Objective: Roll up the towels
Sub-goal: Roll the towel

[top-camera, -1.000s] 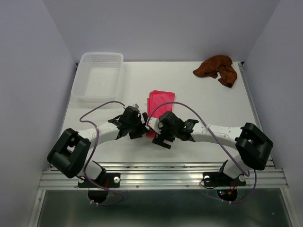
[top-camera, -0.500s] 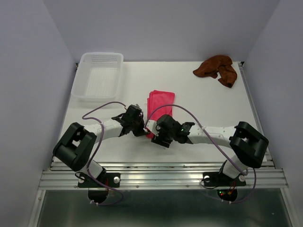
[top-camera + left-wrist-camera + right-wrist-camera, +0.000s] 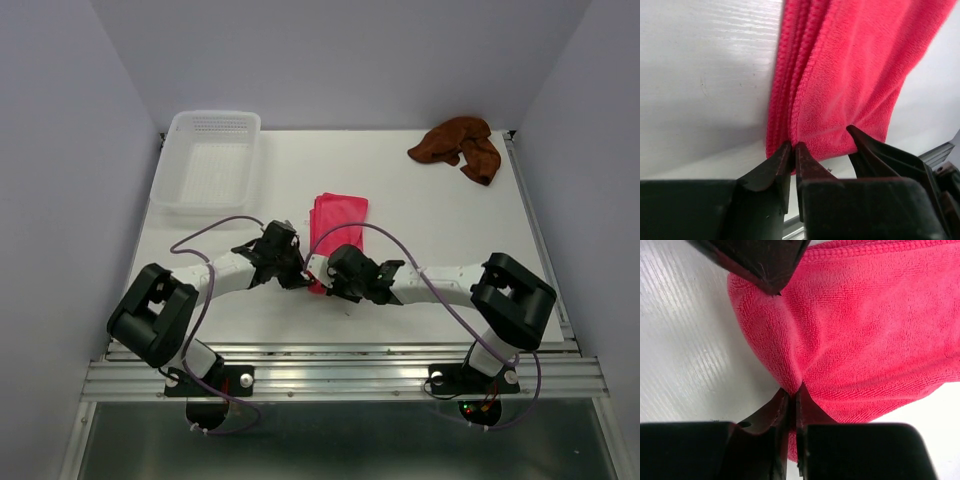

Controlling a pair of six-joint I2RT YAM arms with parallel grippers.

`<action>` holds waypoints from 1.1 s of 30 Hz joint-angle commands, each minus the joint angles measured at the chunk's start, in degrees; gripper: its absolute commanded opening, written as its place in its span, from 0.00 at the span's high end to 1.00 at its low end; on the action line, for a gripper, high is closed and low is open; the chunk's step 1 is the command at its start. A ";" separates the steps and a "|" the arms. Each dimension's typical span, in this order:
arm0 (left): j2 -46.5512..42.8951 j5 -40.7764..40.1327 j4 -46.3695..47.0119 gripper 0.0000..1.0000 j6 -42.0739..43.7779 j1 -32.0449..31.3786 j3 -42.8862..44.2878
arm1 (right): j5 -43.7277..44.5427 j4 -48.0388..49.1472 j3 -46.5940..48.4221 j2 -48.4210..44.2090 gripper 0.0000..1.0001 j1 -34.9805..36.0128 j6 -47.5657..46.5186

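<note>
Jaws newly together; pink towel (image 3: 340, 212) part-hidden

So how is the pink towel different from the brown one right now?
The pink towel lies folded flat near the middle; the brown towel sits crumpled at the far right corner. The left gripper and right gripper are pinching the pink towel's near edge; nothing touches the brown towel. Neither is rolled yet.

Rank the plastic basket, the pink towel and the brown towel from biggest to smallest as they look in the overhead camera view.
Largest: the white basket, clearly.
Then the pink towel and the brown towel, too close to rank: the pink one lies folded with its near end hidden, the brown one is crumpled.
</note>
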 commanded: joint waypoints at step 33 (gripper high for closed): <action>-12.52 1.64 1.99 0.01 14.57 8.11 1.02 | -43.95 -25.73 32.92 19.34 0.93 -22.16 8.79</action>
